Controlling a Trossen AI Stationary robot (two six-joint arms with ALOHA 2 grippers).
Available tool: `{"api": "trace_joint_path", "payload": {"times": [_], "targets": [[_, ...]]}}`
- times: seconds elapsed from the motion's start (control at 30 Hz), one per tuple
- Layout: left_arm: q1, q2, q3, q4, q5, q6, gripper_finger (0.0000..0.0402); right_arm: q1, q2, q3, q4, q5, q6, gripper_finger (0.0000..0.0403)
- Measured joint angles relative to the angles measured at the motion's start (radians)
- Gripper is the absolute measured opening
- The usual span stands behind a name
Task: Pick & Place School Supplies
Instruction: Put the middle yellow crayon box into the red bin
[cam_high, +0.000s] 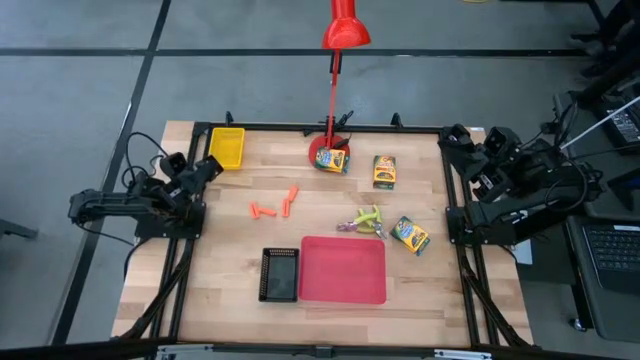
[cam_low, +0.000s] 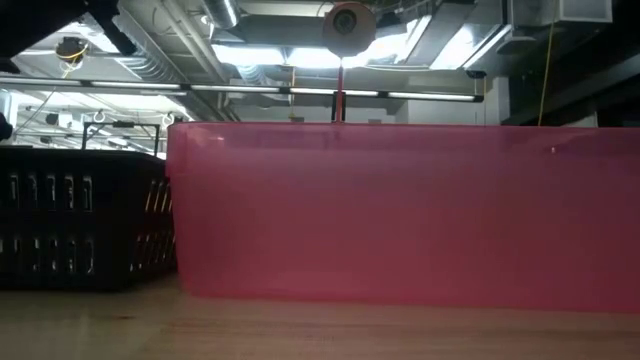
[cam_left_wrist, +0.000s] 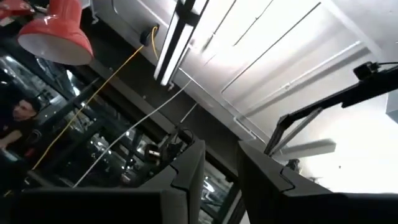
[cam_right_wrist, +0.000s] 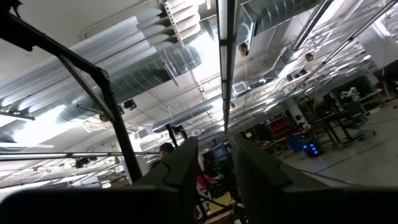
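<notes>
Three yellow-green crayon boxes lie on the table: one against the red lamp's base (cam_high: 332, 160), one to its right (cam_high: 384, 171), and one near the right edge (cam_high: 410, 235). Short orange sticks (cam_high: 263, 211) (cam_high: 290, 202) lie left of centre. The yellow-green and pink scissors-like tool (cam_high: 365, 221) lies flat at mid-table. My left gripper (cam_high: 205, 168) is parked at the table's left edge and my right gripper (cam_high: 455, 140) at the far right corner. In the wrist views both point up at the ceiling, the left (cam_left_wrist: 221, 180) and the right (cam_right_wrist: 216, 168), each with a narrow gap between its fingers and nothing in it.
A yellow tray (cam_high: 227, 147) sits at the far left. A black tray (cam_high: 279, 274) and a red tray (cam_high: 343, 269) sit side by side near the front. They fill the low view, the black tray (cam_low: 80, 215) and the red tray (cam_low: 400, 210). The red desk lamp (cam_high: 345, 30) stands at the far middle.
</notes>
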Motion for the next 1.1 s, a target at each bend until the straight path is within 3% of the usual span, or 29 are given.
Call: {"api": "trace_joint_path", "payload": {"times": [0.13, 0.23, 0.37, 0.47, 0.63, 0.7, 0.8, 1.1], "targets": [[0.005, 0.081, 0.049, -0.002, -0.098, -0.001, 0.0089, 0.0, 0.0, 0.0, 0.001, 0.001, 0.001, 0.0104], [0.009, 0.166, 0.121, -0.005, -0.029, 0.002, 0.0098, 0.0, 0.0, 0.0, 0.001, 0.002, 0.0, 0.0104], [-0.005, 0.32, 0.31, -0.13, 0.074, 0.144, 0.0111, 0.0, 0.0, 0.0, 0.001, 0.002, 0.0, 0.0104], [-0.014, 0.431, 0.495, -0.357, 0.051, 0.311, 0.0113, 0.0, 0.0, 0.0, 0.001, 0.002, 0.0, 0.0104], [-0.014, 0.606, 0.853, -1.046, -0.241, 0.465, 0.0114, 0.0, -0.003, 0.0, -0.021, 0.002, 0.026, 0.0104], [-0.014, 0.69, 0.98, -1.327, -0.356, 0.431, 0.0114, 0.0, -0.003, 0.0, -0.05, 0.002, 0.049, 0.0104], [-0.011, 0.811, 1.107, -1.613, -0.422, 0.307, 0.0114, 0.0, -0.003, 0.0, -0.088, 0.002, 0.087, 0.0104], [-0.007, 1.099, 1.156, -1.922, -0.331, -0.134, 0.0143, 0.0, -0.003, 0.0, -0.115, 0.051, 0.105, 0.0104]]}}
